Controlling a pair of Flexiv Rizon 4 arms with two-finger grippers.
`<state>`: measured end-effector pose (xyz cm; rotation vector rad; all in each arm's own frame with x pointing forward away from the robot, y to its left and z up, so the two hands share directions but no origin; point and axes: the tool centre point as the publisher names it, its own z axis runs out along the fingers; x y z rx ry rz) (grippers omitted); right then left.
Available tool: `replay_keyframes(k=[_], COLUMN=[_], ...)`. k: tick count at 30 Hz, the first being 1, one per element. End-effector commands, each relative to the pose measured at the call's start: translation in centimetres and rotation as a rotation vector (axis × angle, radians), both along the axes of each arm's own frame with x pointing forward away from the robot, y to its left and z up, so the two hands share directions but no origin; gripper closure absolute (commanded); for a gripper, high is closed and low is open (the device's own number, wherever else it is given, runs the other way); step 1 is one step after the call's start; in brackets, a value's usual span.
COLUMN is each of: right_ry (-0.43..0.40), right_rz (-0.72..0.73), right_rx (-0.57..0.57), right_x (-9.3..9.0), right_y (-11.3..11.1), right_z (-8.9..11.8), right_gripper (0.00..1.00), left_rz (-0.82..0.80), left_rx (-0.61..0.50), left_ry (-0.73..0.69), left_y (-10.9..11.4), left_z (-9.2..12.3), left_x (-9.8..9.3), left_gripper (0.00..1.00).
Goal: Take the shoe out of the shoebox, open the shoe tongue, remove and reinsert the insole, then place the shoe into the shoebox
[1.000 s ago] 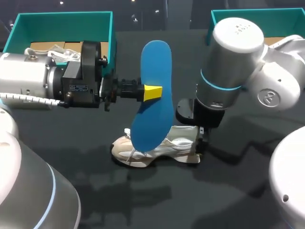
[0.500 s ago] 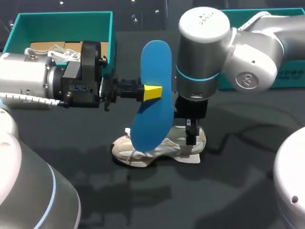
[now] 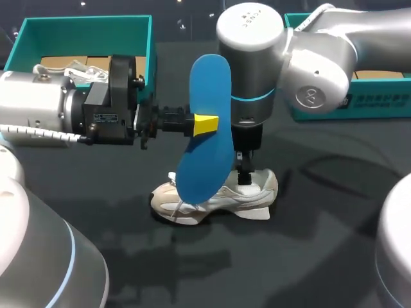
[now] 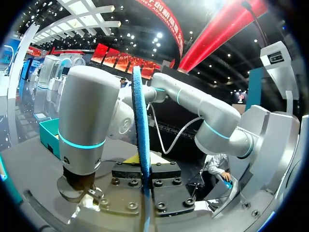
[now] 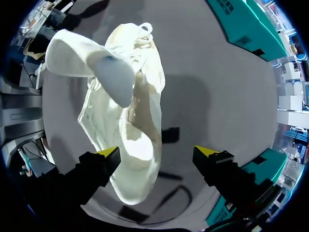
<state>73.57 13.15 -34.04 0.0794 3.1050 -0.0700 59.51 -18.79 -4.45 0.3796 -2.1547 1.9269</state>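
Note:
A white shoe lies on the dark table, toe to the left. My left gripper holds a blue insole upright above the shoe's front; in the left wrist view the insole stands edge-on, clamped between the jaws. My right gripper hangs straight down over the shoe's heel end. In the right wrist view the shoe lies just below, its tongue lifted back, and my right gripper is open with the heel opening between its yellow-tipped fingers, apart from both.
A teal shoebox with paper inside stands at the back left. A second teal box sits at the back right, partly behind my right arm. Bare dark table lies in front of the shoe.
My right arm has swung left, carrying its open gripper from beside the shoe's heel to above the heel opening. The left arm and the insole have kept still.

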Motion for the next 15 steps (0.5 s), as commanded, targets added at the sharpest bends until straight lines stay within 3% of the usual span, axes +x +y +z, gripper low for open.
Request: replay_keyframes(k=[1, 5, 12, 15], right_ry=[0.005, 0.007, 0.031, 0.039], right_rz=[0.001, 0.003, -0.012, -0.018], right_rx=[-0.025, -0.025, -0.022, -0.021], right_x=[0.4, 0.5, 0.2, 0.0], right_y=[1.4, 1.9, 1.7, 1.5], right_z=[-1.2, -1.8, -3.0, -3.4], right_gripper=[0.04, 0.16, 0.49, 0.51], left_rz=[0.002, 0.002, 0.002, 0.002], left_rx=[-0.002, -0.002, -0.002, -0.002], left_ry=[0.0, 0.0, 0.0, 0.0], left_y=[-0.2, -0.2, -0.2, -0.2], left_z=[-0.1, -0.1, -0.1, -0.1], left_x=[0.0, 0.0, 0.0, 0.0], left_gripper=[1.0, 1.0, 1.0, 1.0])
